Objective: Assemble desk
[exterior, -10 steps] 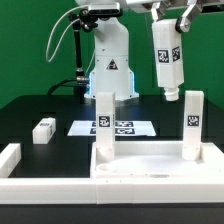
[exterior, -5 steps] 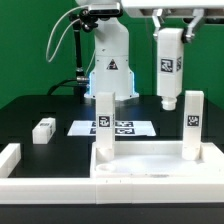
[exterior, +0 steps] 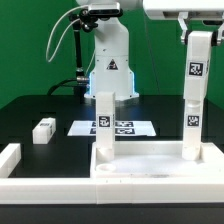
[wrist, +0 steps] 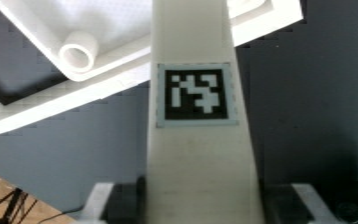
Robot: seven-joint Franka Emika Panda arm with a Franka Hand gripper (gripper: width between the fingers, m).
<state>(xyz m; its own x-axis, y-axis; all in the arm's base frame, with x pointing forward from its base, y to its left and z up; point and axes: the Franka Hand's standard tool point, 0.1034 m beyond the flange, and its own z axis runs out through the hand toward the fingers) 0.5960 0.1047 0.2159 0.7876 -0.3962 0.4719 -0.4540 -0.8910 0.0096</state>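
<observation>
Desk assembly, one leg in transit. You see the gripper (exterior: pixel 197 36) clenched on the top of the held leg (exterior: pixel 198 65), which hangs upright with its tag facing the exterior camera, above the tabletop tray (exterior: pixel 150 182) on the side toward the exterior view's right. In the wrist view the fingers (wrist: pixel 108 200) flank the held leg (wrist: pixel 197 110) on both sides, and a rim corner of the tray (wrist: pixel 43 95) with a round socket (wrist: pixel 78 55) lies beyond it. Two legs stand upright in the tray: the first standing leg (exterior: pixel 104 125) at the corner toward the exterior view's left, and the second standing leg (exterior: pixel 192 128) at the corner toward its right. The held leg's lower end appears level with the top of the second standing leg, but you cannot tell whether they touch. A loose leg (exterior: pixel 43 130) lies on the black table beyond the tray, toward the exterior view's left. The marker board (exterior: pixel 128 127) lies just behind the tray, before the robot base (exterior: pixel 108 60).
</observation>
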